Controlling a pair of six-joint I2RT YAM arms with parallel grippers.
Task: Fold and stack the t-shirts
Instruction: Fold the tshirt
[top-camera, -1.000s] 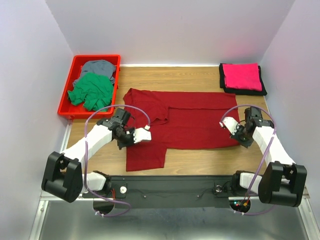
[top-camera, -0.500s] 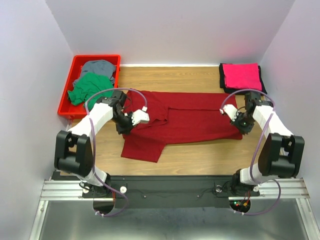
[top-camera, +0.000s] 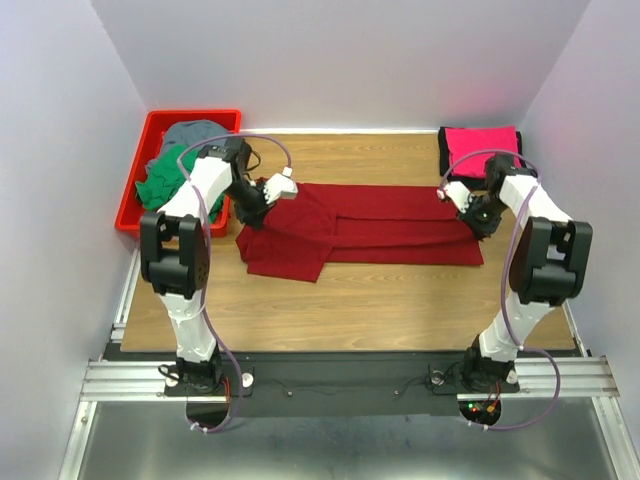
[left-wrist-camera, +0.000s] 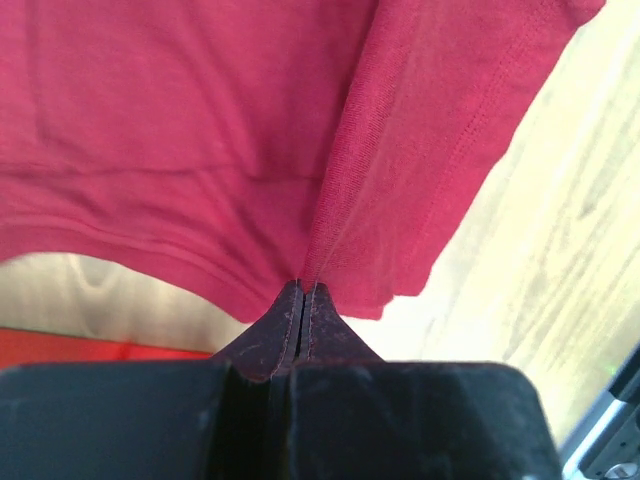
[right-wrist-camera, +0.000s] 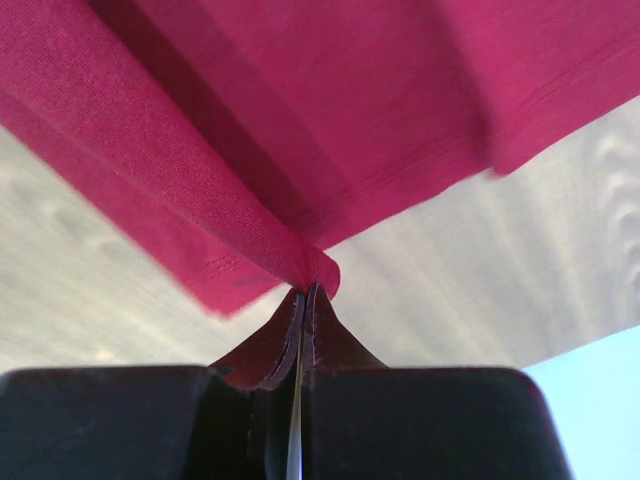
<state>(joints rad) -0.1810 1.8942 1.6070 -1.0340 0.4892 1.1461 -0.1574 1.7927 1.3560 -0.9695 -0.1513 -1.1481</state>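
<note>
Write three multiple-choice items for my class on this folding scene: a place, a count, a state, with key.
1. The bright pink folded cloth shirt lies: A on the black folded cloth shirt; B on bare wood; C on the floor.
2. Shirts in the red plastic tray: A one; B two; C four.
3. The left end effector is: A wide open; B shut on the dark red cloth t-shirt; C shut on nothing.
Key: A, black cloth borders it; B, one green shirt, one grey shirt; B, wrist view shows cloth pinched.
</note>
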